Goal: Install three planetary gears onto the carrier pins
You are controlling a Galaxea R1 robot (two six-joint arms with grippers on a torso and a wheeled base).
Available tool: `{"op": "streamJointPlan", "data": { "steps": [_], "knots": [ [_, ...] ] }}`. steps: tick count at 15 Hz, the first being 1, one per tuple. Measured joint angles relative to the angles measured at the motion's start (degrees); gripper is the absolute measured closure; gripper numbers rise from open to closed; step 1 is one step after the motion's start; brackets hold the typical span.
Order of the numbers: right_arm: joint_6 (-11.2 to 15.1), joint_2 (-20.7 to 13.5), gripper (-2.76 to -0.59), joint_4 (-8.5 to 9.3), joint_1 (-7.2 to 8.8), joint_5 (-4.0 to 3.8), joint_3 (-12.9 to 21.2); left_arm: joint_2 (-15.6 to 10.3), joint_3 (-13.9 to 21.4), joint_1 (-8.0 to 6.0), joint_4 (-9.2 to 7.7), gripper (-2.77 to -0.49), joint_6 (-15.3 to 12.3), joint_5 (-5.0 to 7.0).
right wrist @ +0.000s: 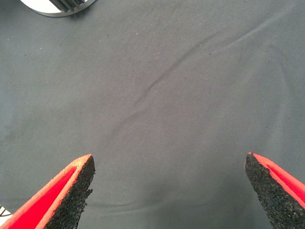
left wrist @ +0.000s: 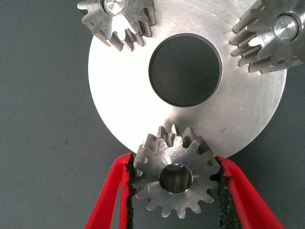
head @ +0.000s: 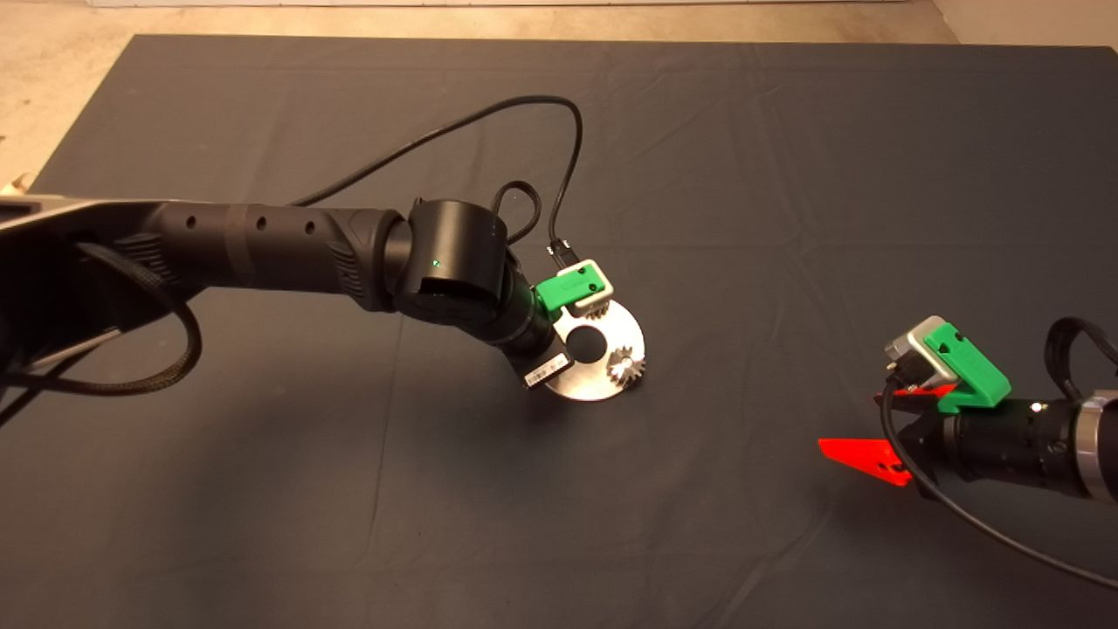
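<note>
Left gripper (left wrist: 175,191) clamped on small silvery toothed gear (left wrist: 175,177) over rim of flat round silver disc (left wrist: 128,95); two gears on pins. Right gripper (right wrist: 169,191) fingers apart, well away from disc.

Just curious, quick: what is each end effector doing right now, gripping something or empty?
Left end effector: closed on a planetary gear at the disc's rim.
Right end effector: open, empty, over the mat.

Two seated gears (left wrist: 118,19) (left wrist: 274,32) flanked the disc (left wrist: 128,95) beyond the left fingers (left wrist: 116,191); open mat (right wrist: 157,95) lay between the right fingers (right wrist: 71,191).
</note>
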Motion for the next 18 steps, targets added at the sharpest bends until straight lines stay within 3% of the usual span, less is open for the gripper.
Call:
{"op": "streamJointPlan", "data": {
  "steps": [9,12,18],
  "knots": [
    [0.0,0.0,-2.36,0.0,0.0,0.0,0.0,0.2,0.0,0.03,-0.01,-0.89,0.0,-0.01],
    [0.0,0.0,-2.36,0.0,-0.02,0.0,0.0,0.2,0.0,0.91,0.94,-0.89,0.0,-0.02],
    [0.0,0.0,-2.36,0.0,0.0,0.02,0.0,0.3,0.0,0.97,0.85,-0.95,0.0,0.01]
  ]
}}
